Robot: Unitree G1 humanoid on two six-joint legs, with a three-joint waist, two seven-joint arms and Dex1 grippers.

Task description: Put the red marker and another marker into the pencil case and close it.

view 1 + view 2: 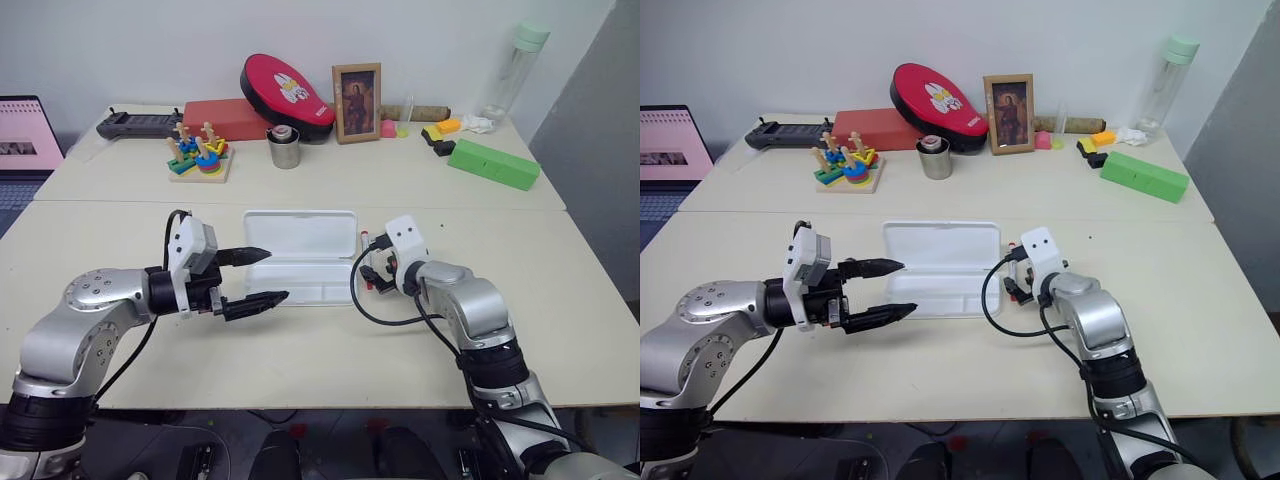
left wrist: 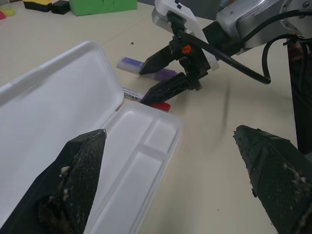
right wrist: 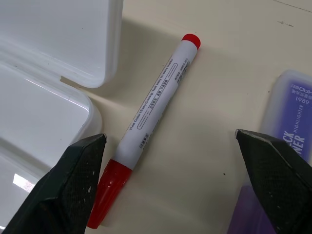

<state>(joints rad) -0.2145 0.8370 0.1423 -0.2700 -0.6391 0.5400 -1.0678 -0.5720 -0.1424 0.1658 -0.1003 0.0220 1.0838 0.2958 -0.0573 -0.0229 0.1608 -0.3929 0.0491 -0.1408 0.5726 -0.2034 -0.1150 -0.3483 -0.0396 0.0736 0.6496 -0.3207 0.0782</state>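
You face two cream-topped rectangular tables (image 1: pixel 300 340) butted along a seam, their far edge against a plain white wall (image 1: pixel 150 40), a grey panel (image 1: pixel 590 130) rising at the right and a dark floor (image 1: pixel 330 440) under the near table edge.

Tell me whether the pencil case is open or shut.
Open. The pencil case lies flat on the table, lid folded back, its inner compartments visible and empty.
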